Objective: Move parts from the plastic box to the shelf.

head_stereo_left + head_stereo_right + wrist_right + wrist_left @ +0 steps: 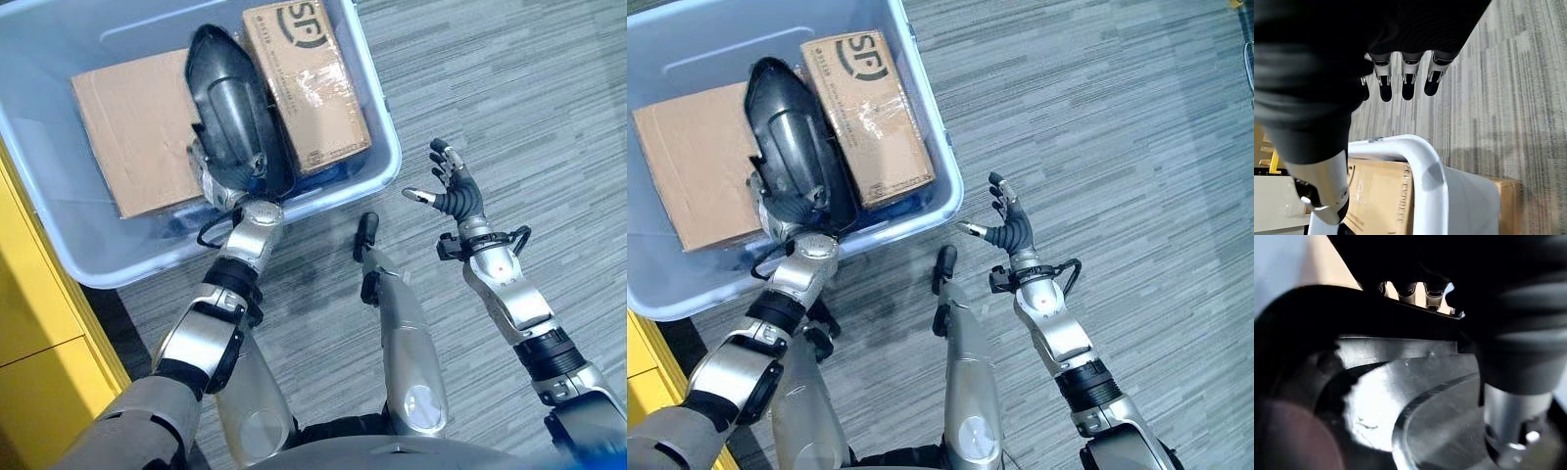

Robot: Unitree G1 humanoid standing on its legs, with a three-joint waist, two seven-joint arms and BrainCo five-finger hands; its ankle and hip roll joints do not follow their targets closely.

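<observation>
Left hand under black part in plastic box, beside 2 cardboard boxes; grip can't tell. Right hand spread wide, holding nothing, over carpet.

Both head eyes look steeply down, sharing the plastic box and floor; each wrist camera peers along its own fingers, very close.

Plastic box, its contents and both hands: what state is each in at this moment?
Plastic box: lidless, on the carpet.
Black part: inside the box, lying across two cardboard boxes.
Plain cardboard box: closed, flat.
Printed cardboard box: closed, taped, tilted.
Left hand: at the black part's near end, fingers hidden.
Right hand: open, empty, above the carpet.
</observation>
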